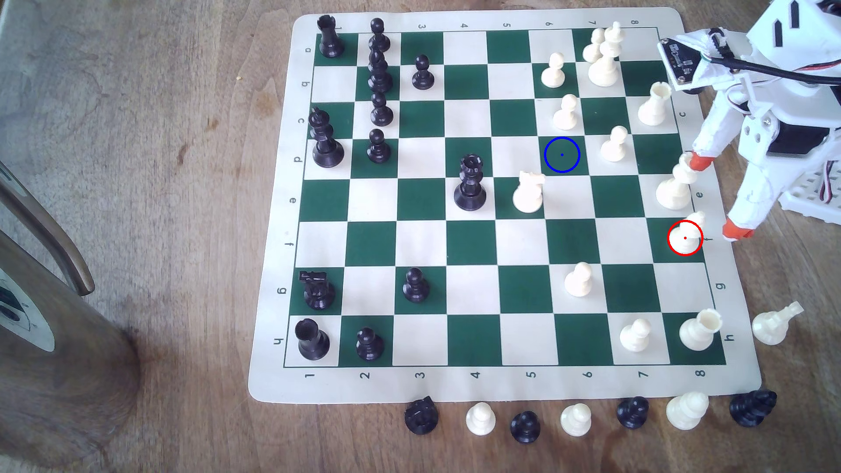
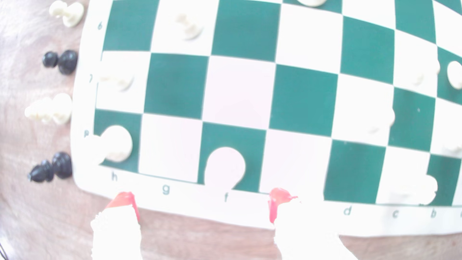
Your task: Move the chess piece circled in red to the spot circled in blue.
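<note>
The chess piece circled in red [image 1: 685, 237] is a small cream-white piece on a dark green square in row f, at the board's edge on the exterior view's right. In the wrist view, this piece [image 2: 225, 167] stands just ahead of the gap between the orange-tipped fingers [image 2: 123, 200]. My gripper [image 1: 718, 196] is open and holds nothing. It hangs over the board's border beside the piece [image 2: 202, 200]. The spot circled in blue [image 1: 562, 154] is an unoccupied dark green square in row d, column 6.
A taller white piece [image 1: 673, 186] stands right at my upper fingertip [image 1: 698, 161]. A white knight [image 1: 528, 193] and a white pawn [image 1: 614, 144] flank the blue ring. A rook [image 1: 698, 329] stands in the board's corner. Captured pieces [image 1: 575, 419] line the board's front edge.
</note>
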`<state>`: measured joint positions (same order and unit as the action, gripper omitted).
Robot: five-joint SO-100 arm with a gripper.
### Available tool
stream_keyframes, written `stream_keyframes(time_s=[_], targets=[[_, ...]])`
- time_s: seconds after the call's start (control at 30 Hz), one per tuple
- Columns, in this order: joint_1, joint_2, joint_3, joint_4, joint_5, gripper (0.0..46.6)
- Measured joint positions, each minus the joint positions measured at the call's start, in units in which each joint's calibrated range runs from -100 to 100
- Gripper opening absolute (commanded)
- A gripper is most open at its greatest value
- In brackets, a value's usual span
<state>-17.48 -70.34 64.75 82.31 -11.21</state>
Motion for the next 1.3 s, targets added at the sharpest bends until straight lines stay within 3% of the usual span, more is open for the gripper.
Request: stream_keyframes(time_s=[0.3,0.6,1.0,1.3], targets=[[0.0,-9.7,9.9,-5.1,-0.4,29.1],[-4.9,-12.0,13.4,-4.8,-2.9,29.7],[-4.6,-12.7,17.0,-6.1,-2.4,30.0],[-3.1,-7.9,19.1,-8.4,-1.7,27.3]])
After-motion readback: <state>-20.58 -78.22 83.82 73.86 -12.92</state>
